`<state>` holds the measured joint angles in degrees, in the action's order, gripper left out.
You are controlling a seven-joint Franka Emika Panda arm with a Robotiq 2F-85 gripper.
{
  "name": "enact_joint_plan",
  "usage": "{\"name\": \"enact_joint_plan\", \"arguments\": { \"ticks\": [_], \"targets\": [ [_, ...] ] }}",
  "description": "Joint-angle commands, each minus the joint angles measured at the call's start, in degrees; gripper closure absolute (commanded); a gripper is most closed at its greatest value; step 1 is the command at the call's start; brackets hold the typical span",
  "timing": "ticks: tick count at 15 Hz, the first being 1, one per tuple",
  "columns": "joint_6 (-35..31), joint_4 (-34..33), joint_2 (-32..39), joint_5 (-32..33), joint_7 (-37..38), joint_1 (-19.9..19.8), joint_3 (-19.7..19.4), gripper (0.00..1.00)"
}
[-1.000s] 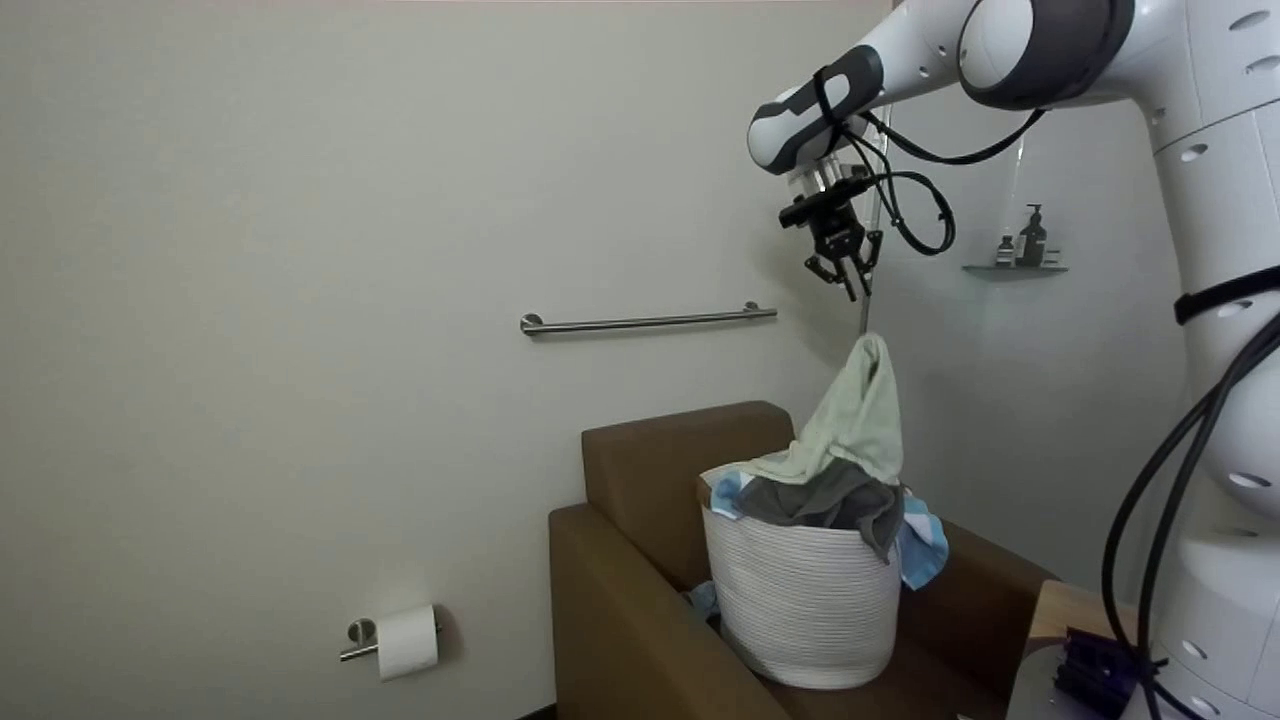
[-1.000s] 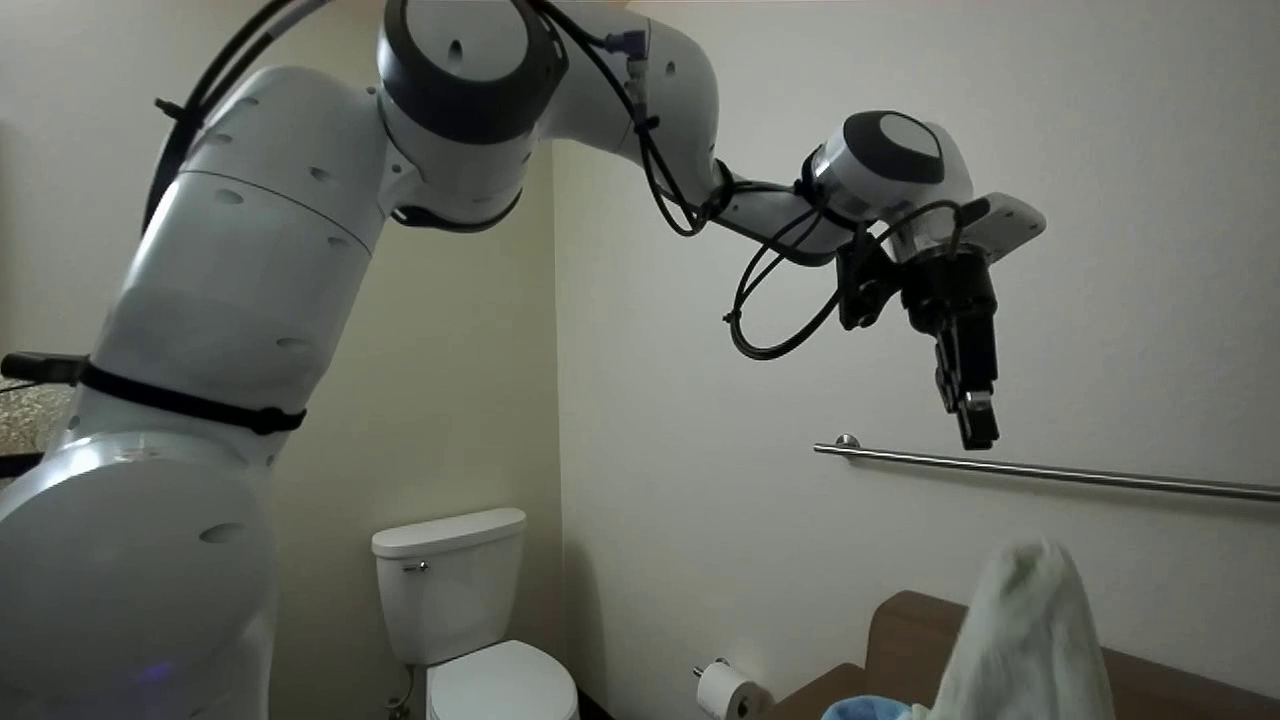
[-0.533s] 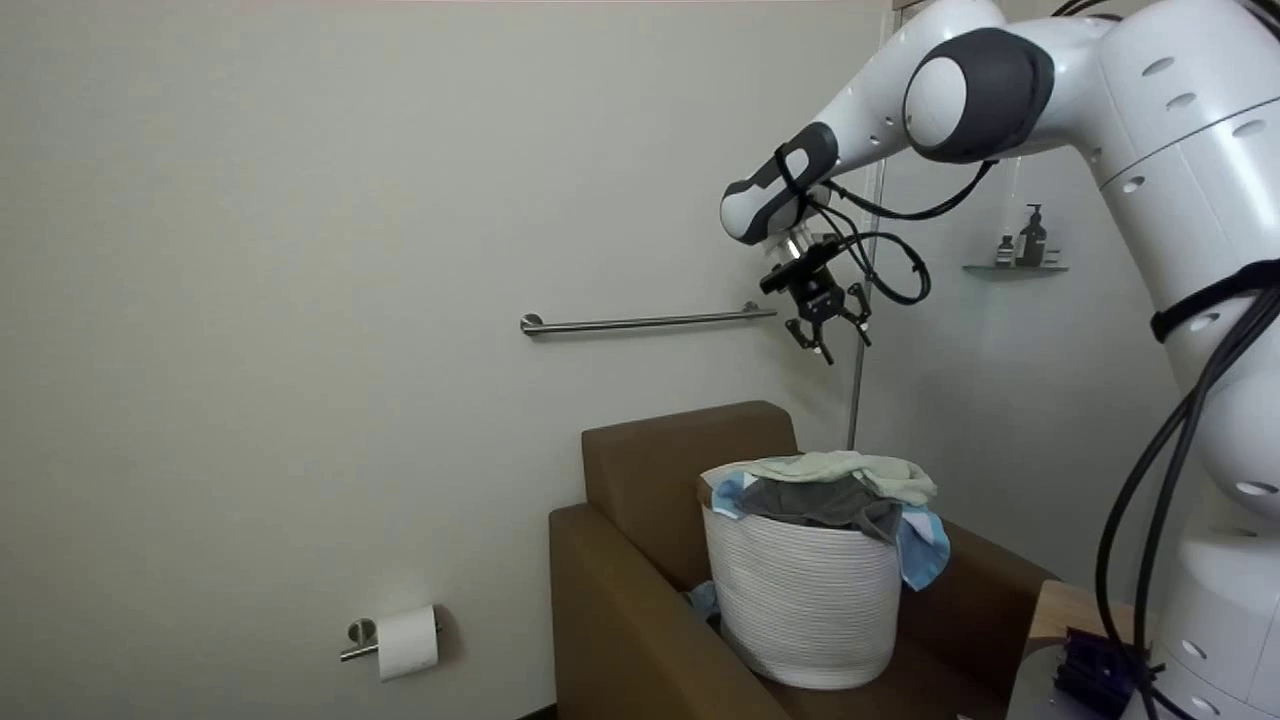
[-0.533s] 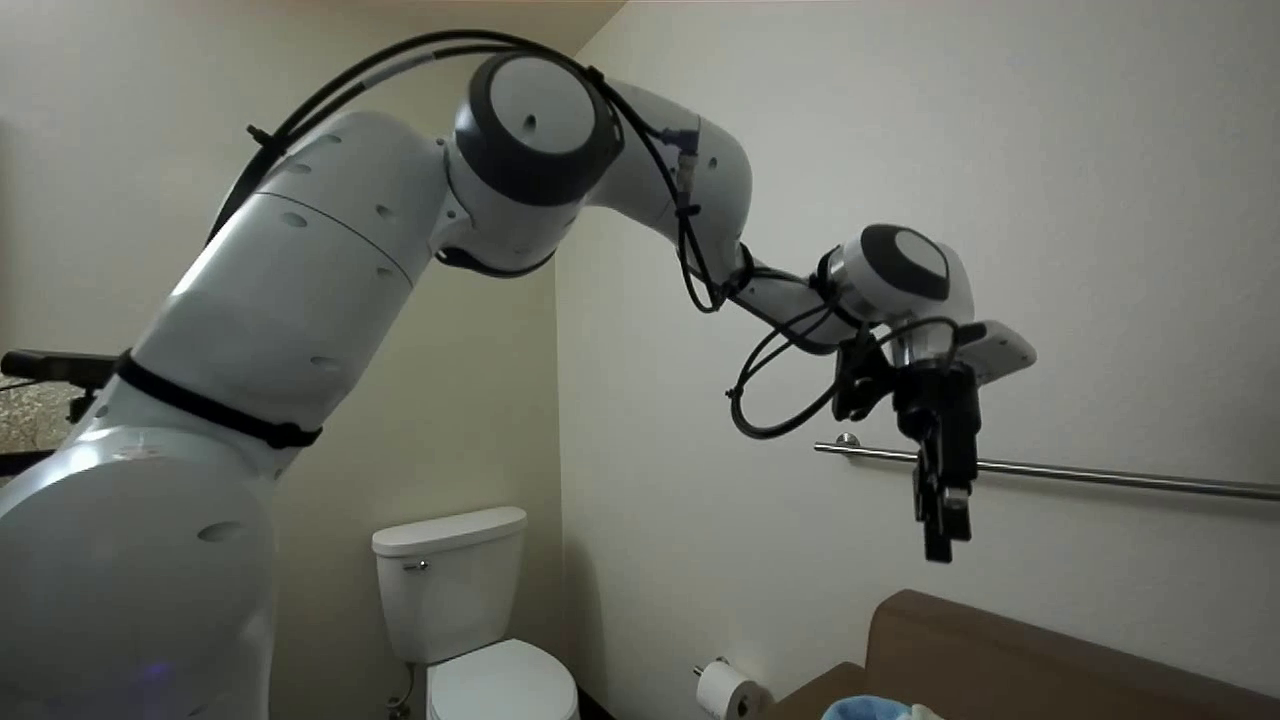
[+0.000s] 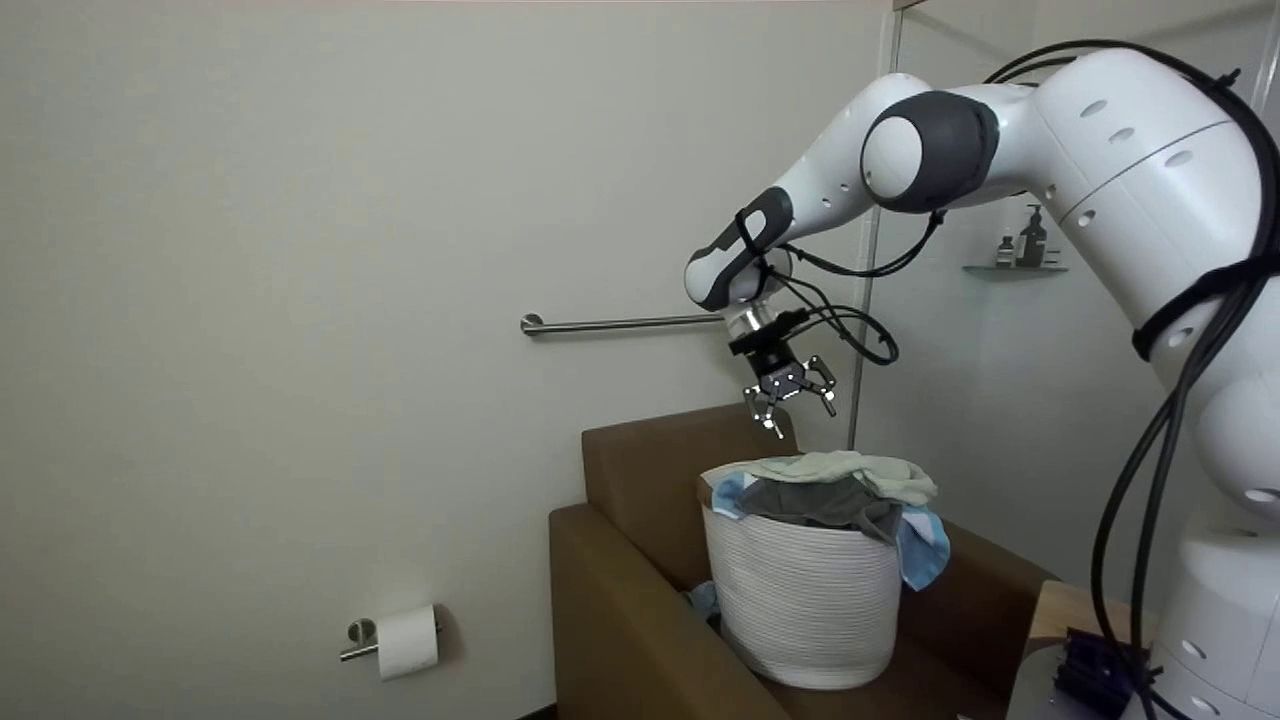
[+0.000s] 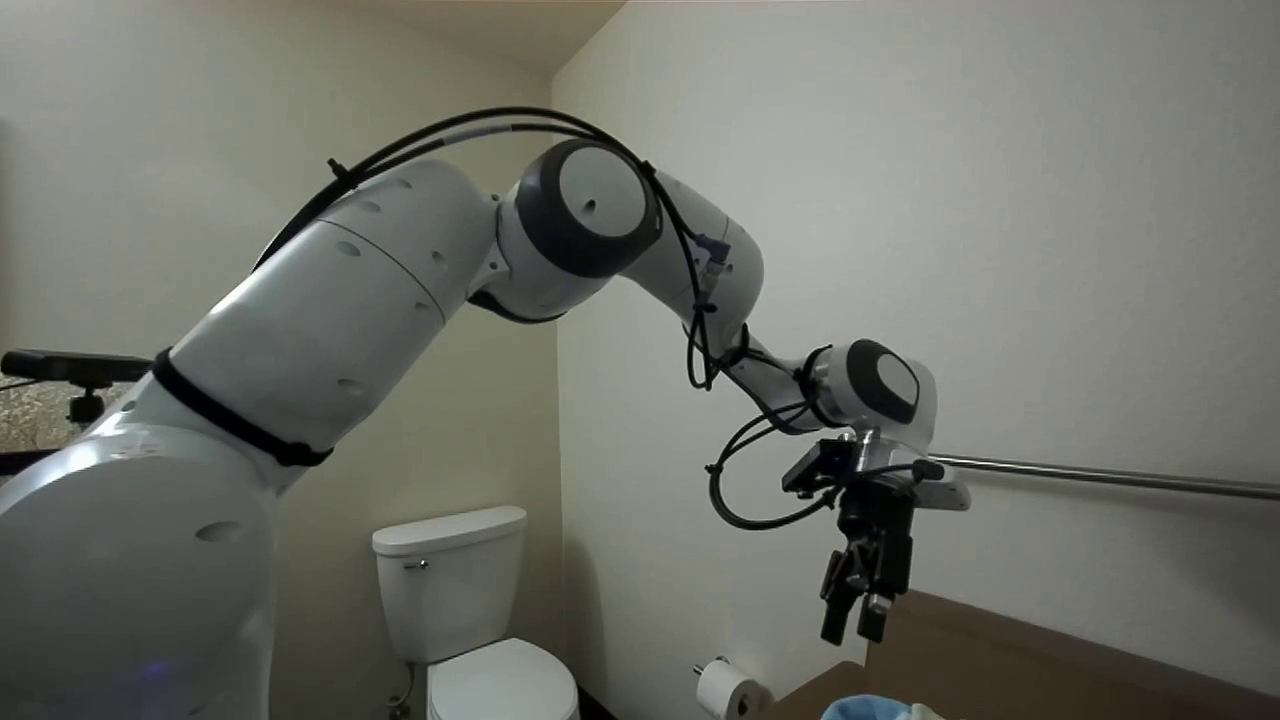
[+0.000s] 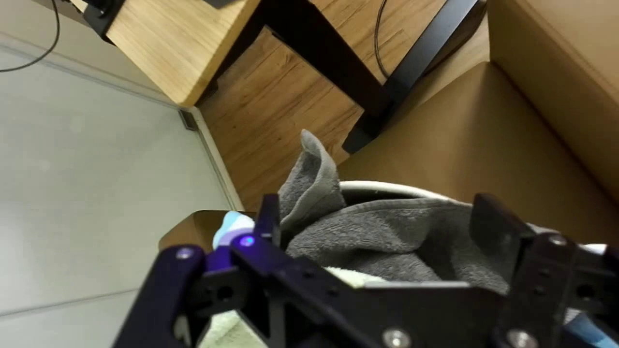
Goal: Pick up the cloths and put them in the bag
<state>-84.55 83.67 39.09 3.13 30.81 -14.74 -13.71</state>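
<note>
Cloths (image 5: 835,492) sat heaped in the mouth of the bag (image 5: 805,610) in an exterior view. Green cloth (image 5: 850,466) lay on top, gray cloth (image 5: 815,503) under it, and blue cloth (image 5: 922,552) hung down outside the bag. A bluish scrap (image 5: 704,598) showed just beside the bag, by the arm of the chair (image 5: 640,600); I could not tell if it was a loose cloth. The gripper (image 5: 806,423) was above the bag and touched no cloth. Its jaws stood wide apart and held nothing.

In an exterior view, a blue edge (image 6: 866,708) peeked up below the gripper, likely part of a cloth; the bag could not be seen.

In the wrist view, the gray cloth filled much of the gap between the fingers (image 7: 268,217), but seemed to lie below them. One gray corner (image 7: 312,179) poked out past the rim (image 7: 396,187) of the bag.

The cloths looked light, soft and floppy. Nothing would break, but one might drag another along. That corner seemed a good place to pinch, or the low end of the blue cloth. Most cloths looked to be in the bag, so tucking in loose ends was likely the next job.
</note>
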Motion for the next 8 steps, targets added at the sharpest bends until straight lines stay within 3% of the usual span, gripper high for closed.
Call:
{"name": "enact_joint_plan", "arguments": {
  "ticks": [1, 2, 3, 8],
  "targets": [
    [-6.9, 4.7, -4.0, -1.9, -7.5, 0.2, 0.9, 0.00],
    [-10.3, 6.7, -5.4, -2.2, -8.7, 0.1, 1.1, 0.00],
    [-5.5, 0.9, -0.6, -1.1, -5.4, 0.8, 0.0, 0.00],
    [-8.4, 3.6, -3.0, -1.2, -7.0, 0.9, 0.2, 0.00]
  ]
}}
